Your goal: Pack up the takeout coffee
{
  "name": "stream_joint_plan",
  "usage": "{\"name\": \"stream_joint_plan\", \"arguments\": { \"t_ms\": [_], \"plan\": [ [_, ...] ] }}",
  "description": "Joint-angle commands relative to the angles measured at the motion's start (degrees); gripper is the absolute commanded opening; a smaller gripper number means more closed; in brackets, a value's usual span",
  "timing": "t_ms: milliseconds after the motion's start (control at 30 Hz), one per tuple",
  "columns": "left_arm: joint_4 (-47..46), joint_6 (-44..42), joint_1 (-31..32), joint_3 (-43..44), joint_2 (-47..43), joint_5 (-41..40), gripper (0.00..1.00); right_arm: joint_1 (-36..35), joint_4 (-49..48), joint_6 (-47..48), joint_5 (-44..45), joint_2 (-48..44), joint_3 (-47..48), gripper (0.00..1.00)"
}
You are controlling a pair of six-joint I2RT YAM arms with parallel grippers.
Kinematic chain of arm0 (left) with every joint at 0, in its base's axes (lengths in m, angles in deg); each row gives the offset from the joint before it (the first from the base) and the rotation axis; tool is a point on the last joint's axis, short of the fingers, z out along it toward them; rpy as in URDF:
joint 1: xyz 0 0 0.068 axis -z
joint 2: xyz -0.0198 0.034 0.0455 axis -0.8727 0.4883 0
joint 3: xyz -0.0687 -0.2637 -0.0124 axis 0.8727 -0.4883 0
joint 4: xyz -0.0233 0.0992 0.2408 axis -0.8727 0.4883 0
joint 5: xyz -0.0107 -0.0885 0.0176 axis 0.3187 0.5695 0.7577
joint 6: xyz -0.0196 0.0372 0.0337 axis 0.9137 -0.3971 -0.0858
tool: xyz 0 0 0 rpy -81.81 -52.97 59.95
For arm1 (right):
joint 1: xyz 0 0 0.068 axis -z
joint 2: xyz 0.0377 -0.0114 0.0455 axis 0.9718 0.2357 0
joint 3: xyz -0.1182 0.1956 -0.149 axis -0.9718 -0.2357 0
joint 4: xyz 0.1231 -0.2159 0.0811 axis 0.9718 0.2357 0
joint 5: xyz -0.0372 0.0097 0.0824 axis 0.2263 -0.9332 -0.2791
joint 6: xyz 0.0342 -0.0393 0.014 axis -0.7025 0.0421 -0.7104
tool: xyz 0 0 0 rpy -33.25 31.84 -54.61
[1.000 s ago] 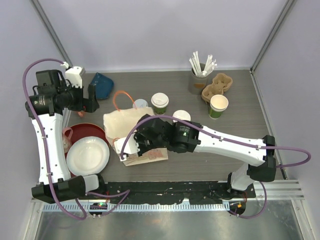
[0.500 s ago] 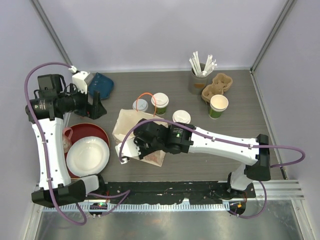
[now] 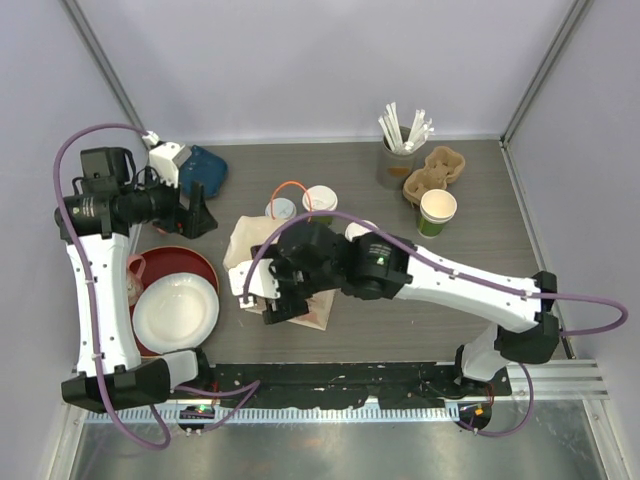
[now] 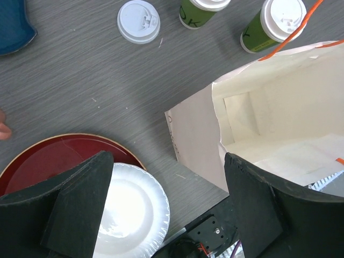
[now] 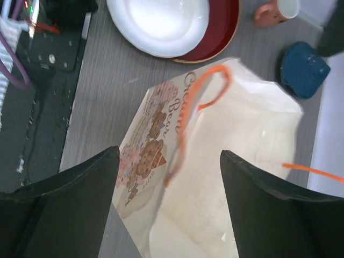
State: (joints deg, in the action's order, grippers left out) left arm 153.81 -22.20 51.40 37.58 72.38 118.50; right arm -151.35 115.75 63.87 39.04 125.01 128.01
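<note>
A cream paper bag (image 3: 246, 247) with orange handles (image 3: 290, 187) and a bear print stands at the table's middle, its mouth open (image 4: 279, 123). My right gripper (image 3: 270, 296) hangs open just above the bag's printed side (image 5: 236, 161), holding nothing; a handle (image 5: 209, 91) lies loose below it. My left gripper (image 3: 197, 215) is open, left of the bag and above the table (image 4: 169, 215). Two lidded green coffee cups (image 4: 201, 8) (image 4: 274, 21) stand behind the bag. The right arm partly hides one of them (image 3: 360, 230).
A loose white lid (image 3: 281, 209) lies by the cups. An open cup (image 3: 437, 210), a cardboard carrier (image 3: 435, 170) and a stirrer holder (image 3: 398, 150) stand at the back right. A white plate (image 3: 176, 312) on a red dish (image 3: 190, 262), a pink mug (image 5: 274, 11) and a blue pouch (image 3: 205, 168) sit on the left.
My right gripper was shut on the bag and has opened, letting it go. The bag shifted right and its handle swung back. The left gripper closed in a little toward the bag.
</note>
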Motion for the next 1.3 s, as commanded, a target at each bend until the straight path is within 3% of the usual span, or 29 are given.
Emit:
{"name": "stream_joint_plan", "arguments": {
  "t_ms": [0, 100, 133, 167, 233, 267, 300, 367, 400, 500, 633, 933, 1267],
  "plan": [
    [-1.47, 0.44, 0.23, 1.91, 0.88, 0.33, 0.89, 1.67, -4.67, -8.69, -2.04, -7.24, 9.52, 0.82],
    [-1.64, 0.88, 0.14, 3.23, 2.11, 0.16, 0.89, 8.51, -9.15, -17.38, -1.15, -10.75, 12.17, 0.85],
    [-1.56, 0.97, 0.22, 3.67, 2.46, -0.02, 0.89, 11.75, -10.38, -24.45, -0.10, -11.46, 12.53, 0.85],
    [-1.47, 1.23, 0.23, 4.80, 2.90, -0.19, 0.89, 20.05, -12.14, -27.66, 2.26, -12.85, 12.70, 0.85],
    [-1.21, 1.41, 0.14, 6.13, 4.13, -0.37, 0.89, 27.57, -12.59, -31.28, 11.63, -13.74, 11.57, 0.84],
    [-1.12, 1.49, 0.14, 7.44, 4.49, -0.63, 0.89, 31.26, -12.33, -31.47, 12.12, -14.01, 10.69, 0.83],
    [-0.86, 1.50, 0.22, 8.15, 5.36, -0.81, 0.89, 39.91, -12.07, -31.73, 11.77, -13.66, 9.03, 0.83],
    [0.55, 1.15, 0.23, 10.34, 6.07, -1.07, 0.89, 49.36, -11.11, -34.70, 1.74, -12.70, 7.88, 0.78],
    [1.16, 0.71, 0.23, 10.96, 6.59, -1.07, 0.89, 58.54, -11.36, -35.24, -1.64, -11.21, 5.96, 0.76],
    [2.92, 0.18, 0.23, 12.81, 8.26, -1.86, 0.89, 70.27, -12.42, -34.20, -6.15, -6.13, 2.52, 0.74],
    [4.50, -0.35, 0.22, 13.60, 9.93, -2.57, 0.89, 79.53, -12.85, -33.24, -14.14, 3.62, 2.86, 0.69],
    [6.70, -0.96, 0.23, 13.95, 13.19, -2.74, 0.89, 80.61, -16.19, -11.46, -16.08, 19.11, 3.21, 0.70],
    [7.94, -1.49, 0.23, 17.21, 15.65, -4.94, 0.88, 82.36, -20.93, -6.60, -24.08, 33.71, 10.25, 0.68]
  ]
}}
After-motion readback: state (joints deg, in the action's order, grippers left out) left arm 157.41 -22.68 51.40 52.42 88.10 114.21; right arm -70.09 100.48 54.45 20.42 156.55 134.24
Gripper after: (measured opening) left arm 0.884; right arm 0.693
